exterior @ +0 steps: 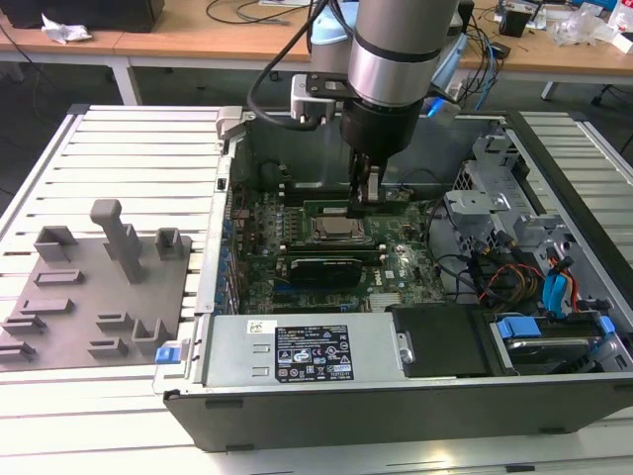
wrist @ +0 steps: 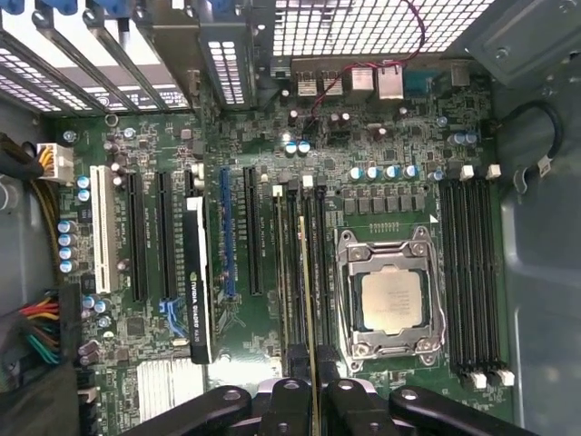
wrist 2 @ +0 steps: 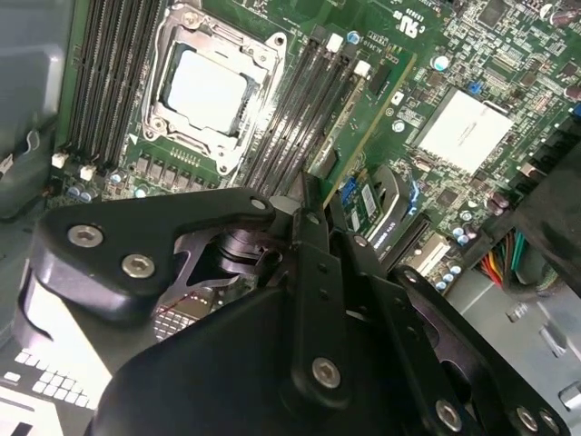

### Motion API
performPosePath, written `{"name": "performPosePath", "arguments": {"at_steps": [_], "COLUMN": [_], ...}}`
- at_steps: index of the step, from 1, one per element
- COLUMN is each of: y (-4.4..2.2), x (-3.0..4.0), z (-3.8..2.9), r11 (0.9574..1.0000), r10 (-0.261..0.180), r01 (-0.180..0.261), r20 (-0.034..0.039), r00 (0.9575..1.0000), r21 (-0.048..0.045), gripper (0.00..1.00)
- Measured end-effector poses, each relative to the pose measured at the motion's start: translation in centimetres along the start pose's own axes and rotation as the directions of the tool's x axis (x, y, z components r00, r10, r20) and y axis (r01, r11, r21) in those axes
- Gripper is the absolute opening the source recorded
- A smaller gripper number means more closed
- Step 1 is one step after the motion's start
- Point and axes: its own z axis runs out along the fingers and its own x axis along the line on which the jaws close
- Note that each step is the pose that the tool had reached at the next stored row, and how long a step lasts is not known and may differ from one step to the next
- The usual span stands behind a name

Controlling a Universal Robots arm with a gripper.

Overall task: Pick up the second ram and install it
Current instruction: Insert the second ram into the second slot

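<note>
The second ram (wrist: 310,300) is held on edge above the slots just beside the processor socket (wrist: 390,304), seen in the first wrist view as a thin yellowish-green line running from the middle of the frame down to the lower edge. There the gripper (wrist: 311,392) is closed on it, its two black fingers pinching the stick's end from either side. In the exterior view the ram (exterior: 341,208) appears as a green strip at the frame's centre, held above the board, with the gripper (exterior: 367,190) closed on it from above. The arm (exterior: 396,49) drops in from the upper middle of that frame into the open computer case (exterior: 396,396). On the exterior view's left, in the lower left of the frame, a grey fixture tray (exterior: 89,297) rests on the slatted table (exterior: 138,148).
</note>
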Motion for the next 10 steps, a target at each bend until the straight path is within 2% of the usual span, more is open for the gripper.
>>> {"name": "performPosePath", "arguments": {"at_steps": [10], "y": [-0.03], "x": [0.03], "z": [1.07], "r11": [1.0], "r10": [0.0], "r01": [0.0], "r20": [0.0001], "r00": [1.0], "r21": [0.0001], "gripper": [0.14]}}
